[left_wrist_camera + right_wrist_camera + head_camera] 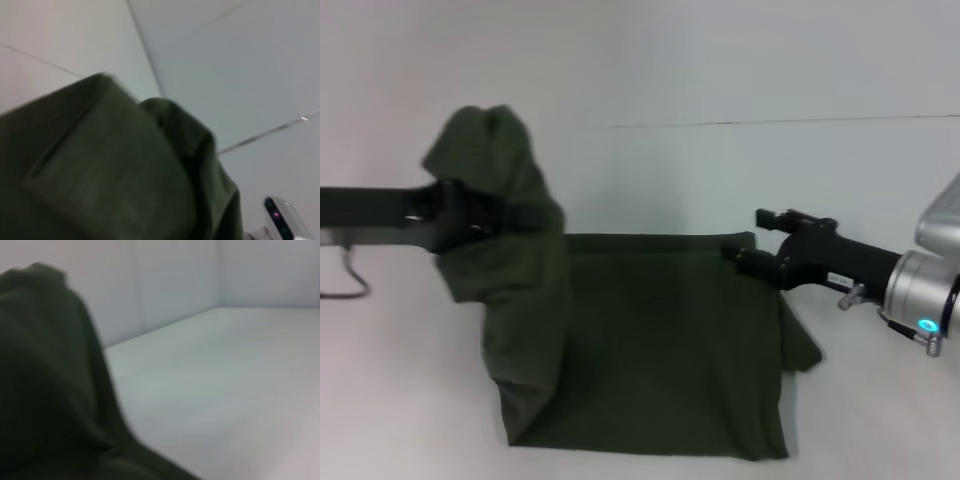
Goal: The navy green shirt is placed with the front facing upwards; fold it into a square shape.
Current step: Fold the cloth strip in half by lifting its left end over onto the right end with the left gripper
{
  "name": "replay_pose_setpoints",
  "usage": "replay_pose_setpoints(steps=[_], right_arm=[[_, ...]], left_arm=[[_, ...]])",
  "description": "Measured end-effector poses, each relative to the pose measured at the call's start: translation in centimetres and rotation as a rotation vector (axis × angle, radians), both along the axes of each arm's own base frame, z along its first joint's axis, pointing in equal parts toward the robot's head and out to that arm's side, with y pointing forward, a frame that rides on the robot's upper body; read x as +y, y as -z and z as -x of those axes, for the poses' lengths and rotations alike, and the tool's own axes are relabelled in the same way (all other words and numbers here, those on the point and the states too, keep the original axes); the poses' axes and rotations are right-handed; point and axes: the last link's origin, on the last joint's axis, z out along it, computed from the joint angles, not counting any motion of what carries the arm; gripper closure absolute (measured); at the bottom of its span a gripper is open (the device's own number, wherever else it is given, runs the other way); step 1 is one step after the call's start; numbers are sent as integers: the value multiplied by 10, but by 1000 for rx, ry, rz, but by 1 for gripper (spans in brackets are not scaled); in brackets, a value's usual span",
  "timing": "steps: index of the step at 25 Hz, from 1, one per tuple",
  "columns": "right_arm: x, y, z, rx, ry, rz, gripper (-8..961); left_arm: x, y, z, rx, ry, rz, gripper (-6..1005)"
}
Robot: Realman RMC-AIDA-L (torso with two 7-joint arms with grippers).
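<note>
Mid-fold on the white table (720,60)

Left gripper (470,215) pinches the dark olive-green cotton shirt (660,350) by its left side, lifted to fold over; right gripper (745,258) hovers over the far edge, its fingers open.

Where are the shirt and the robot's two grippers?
shirt (660,350), head view: flat middle of the folded cloth on the table.
left gripper (480,222), head view: wrapped in the lifted bunch of cloth.
right gripper (745,262), head view: fingertips at the shirt's far right edge.
</note>
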Motion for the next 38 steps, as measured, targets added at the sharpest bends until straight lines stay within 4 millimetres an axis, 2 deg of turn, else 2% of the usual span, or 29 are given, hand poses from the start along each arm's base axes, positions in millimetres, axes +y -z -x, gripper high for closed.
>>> replay_pose_setpoints(steps=[4, 9, 15, 25, 33, 38], right_arm=[[-3, -8, -12, 21, 49, -48, 173], [-6, -9, -18, 17, 71, -56, 175], [-7, -8, -20, 18, 83, -59, 178], [-8, -8, -21, 23, 91, -64, 177], [-6, -12, -23, 32, 104, -83, 177], [-6, -13, -23, 26, 103, -93, 178]], left_arm=[[-4, 36, -10, -34, 2, 36, 918], [-9, 75, -24, -103, 7, 70, 920], [-12, 107, -30, -151, -21, 85, 921], [-11, 129, -29, -190, -68, 48, 924], [-18, 144, -40, -210, -7, 66, 837], [-19, 142, -41, -235, -3, 64, 661]])
